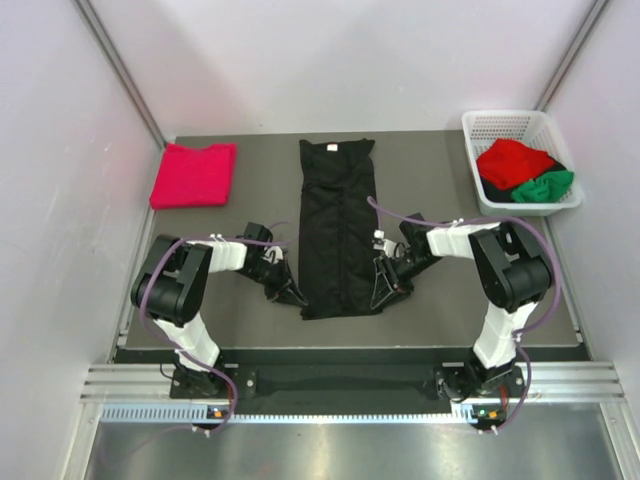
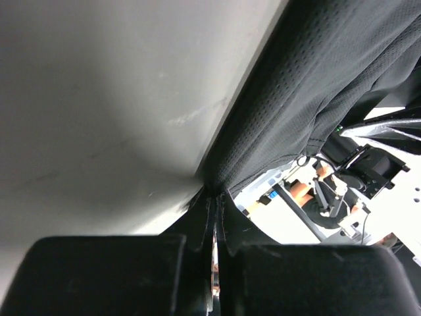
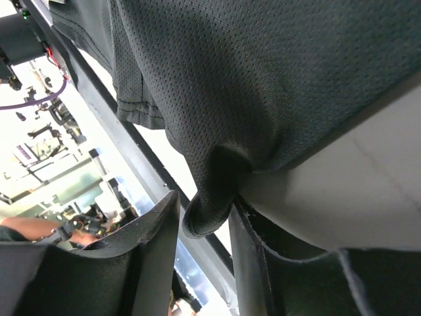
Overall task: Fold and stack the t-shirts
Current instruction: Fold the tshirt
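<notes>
A black t-shirt [image 1: 338,225] lies as a long narrow strip down the middle of the table, with a small white tag at its far end. My left gripper [image 1: 295,296] is at its near left corner, and the left wrist view shows this gripper [image 2: 216,194] shut on the black cloth [image 2: 316,85]. My right gripper [image 1: 380,295] is at the near right corner. In the right wrist view it [image 3: 204,210] is open, with the hem of the black cloth [image 3: 263,79] hanging between its fingers [image 3: 151,230]. A folded crimson-pink t-shirt [image 1: 194,174] lies at the far left.
A white mesh basket [image 1: 470,130] at the far right holds a bright red t-shirt [image 1: 513,160], a green one [image 1: 545,186] and some black cloth. The dark table [image 1: 430,170] is walled by white panels on three sides.
</notes>
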`<state>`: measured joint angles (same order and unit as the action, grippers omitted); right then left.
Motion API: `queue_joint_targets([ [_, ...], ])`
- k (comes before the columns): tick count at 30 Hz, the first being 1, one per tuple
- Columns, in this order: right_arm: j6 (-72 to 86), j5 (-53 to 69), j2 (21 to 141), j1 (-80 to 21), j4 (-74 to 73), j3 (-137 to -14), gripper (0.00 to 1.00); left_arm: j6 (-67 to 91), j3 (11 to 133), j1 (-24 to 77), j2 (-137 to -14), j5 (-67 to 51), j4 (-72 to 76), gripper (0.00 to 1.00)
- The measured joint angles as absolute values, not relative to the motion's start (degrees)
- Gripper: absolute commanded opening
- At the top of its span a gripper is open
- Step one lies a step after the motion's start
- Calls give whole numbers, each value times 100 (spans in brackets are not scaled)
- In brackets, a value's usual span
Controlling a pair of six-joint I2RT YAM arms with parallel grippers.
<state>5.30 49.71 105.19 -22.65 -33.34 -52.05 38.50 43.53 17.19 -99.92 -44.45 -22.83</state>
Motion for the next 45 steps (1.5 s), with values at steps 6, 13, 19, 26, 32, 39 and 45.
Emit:
queue_joint_targets([
  [6, 582, 4646, 10171, -2274, -3144, -4869, 3, 3752, 4353, 1741, -9977, -4427, -2261, 0],
  [13, 534, 4477, 9633, -2270, -3155, -4805, 0, 3282, 4613, 1743, -9561, -4346, -2617, 0],
  [19, 443, 4493, 8604, -2261, -3275, -4807, 0, 2770, 5317, 1741, -9129, -4250, -2928, 0],
  [26, 226, 4508, 8512, -2119, -3695, -5457, 0, 2394, 6213, 1667, -9091, -4222, -3181, 0],
  [32, -19, 4493, 9275, -1887, -3721, -6875, 0, 2316, 6958, 1372, -9373, -4143, -3131, 0],
  [39, -130, 4421, 10433, -1734, -3653, -7992, 0, 2274, 7883, 1229, -10418, -4112, -2985, 0],
  [45, -154, 4348, 11395, -1588, -3627, -8910, 0, 2233, 8980, 1151, -11533, -4106, -2867, 0],
])
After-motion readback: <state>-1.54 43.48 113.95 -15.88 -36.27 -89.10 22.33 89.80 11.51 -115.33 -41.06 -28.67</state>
